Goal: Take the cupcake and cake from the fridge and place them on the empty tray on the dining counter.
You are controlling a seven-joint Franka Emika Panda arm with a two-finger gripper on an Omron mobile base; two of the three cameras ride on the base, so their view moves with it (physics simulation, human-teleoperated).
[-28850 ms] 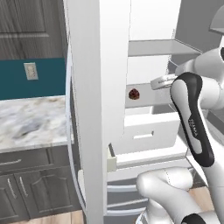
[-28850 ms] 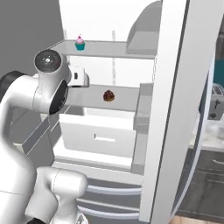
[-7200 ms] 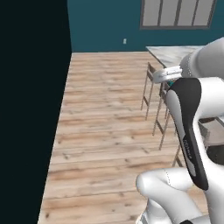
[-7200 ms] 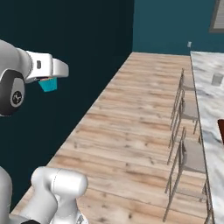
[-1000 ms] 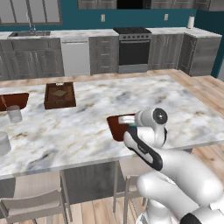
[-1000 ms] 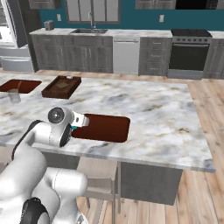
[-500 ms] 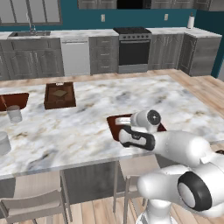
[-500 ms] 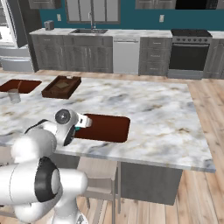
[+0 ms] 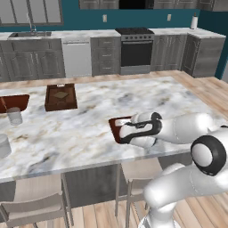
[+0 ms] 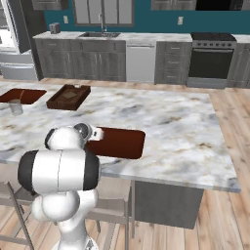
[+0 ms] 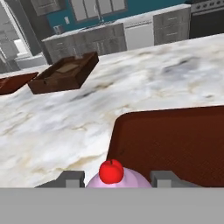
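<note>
The cupcake [image 11: 112, 173], pink frosting with a red cherry on top, sits between my two fingertips [image 11: 72, 178]. My gripper [image 11: 118, 179] is shut on it, low over the near left corner of the flat dark reddish-brown tray [image 11: 175, 138]. That tray [image 9: 116, 129] lies near the front edge of the marble dining counter [image 9: 80, 129], with my hand [image 9: 136, 129] over its left end. From the right, the hand [image 10: 95, 133] reaches the tray [image 10: 122, 142] from its left side. The cake is out of view. The grey fridge [image 10: 10, 41] stands far back left.
A deeper brown box-like tray [image 9: 60, 95] stands further back on the counter, also in the hand view [image 11: 65, 72]. Another flat reddish tray [image 9: 11, 102] and a glass [image 9: 14, 116] are at the far left. Stools [image 9: 38, 209] stand under the front edge.
My forearm has risen higher and stretched along the counter's front. The hand with the cupcake has crept over the tray's left end.
</note>
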